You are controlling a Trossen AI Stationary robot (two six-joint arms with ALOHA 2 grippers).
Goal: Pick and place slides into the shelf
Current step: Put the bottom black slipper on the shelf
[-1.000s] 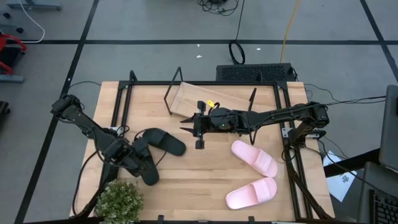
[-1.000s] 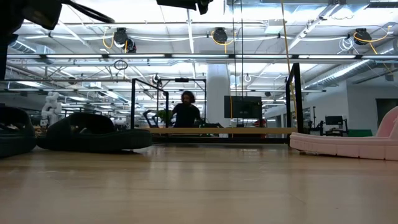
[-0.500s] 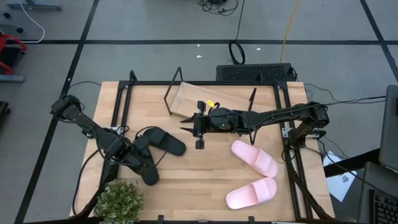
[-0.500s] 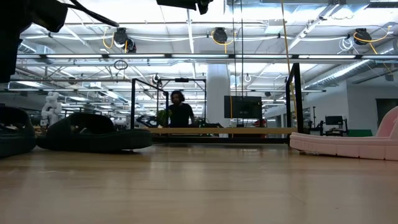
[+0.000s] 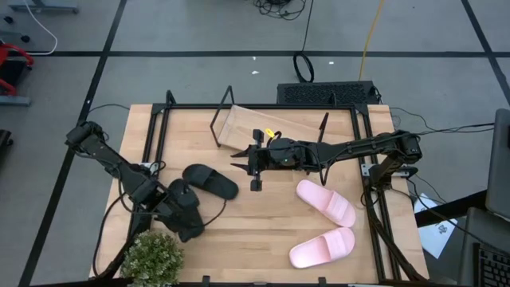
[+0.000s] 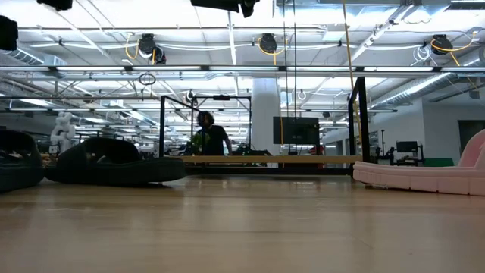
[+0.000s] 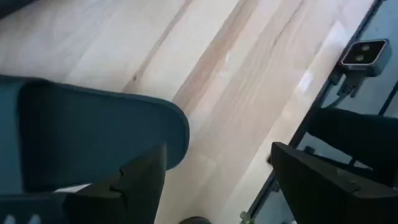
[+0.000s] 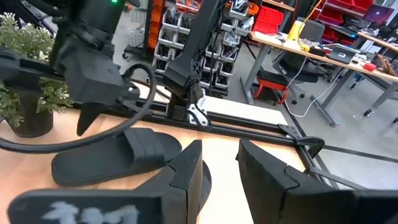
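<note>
Where left gripper (image 5: 185, 226) gripped black slide (image 5: 209, 180), jaws now wide, empty; right gripper (image 5: 239, 166) part-open, unchanged.

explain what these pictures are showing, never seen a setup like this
This is a robot with two dark arms at a wooden table. One picture looks straight down on it, one looks level across the tabletop, and two come from cameras on the arms' wrists.

On the table lie two black slides and two pink slides, a small plant and a tilted wooden shelf where the slides should go.

Each arm ends in a two-finger end effector. The left end effector is near the plant with its fingers spread, and one black slide is right beside it, not gripped. The other black slide lies close by. The right end effector waits mid-table, open and empty.
</note>
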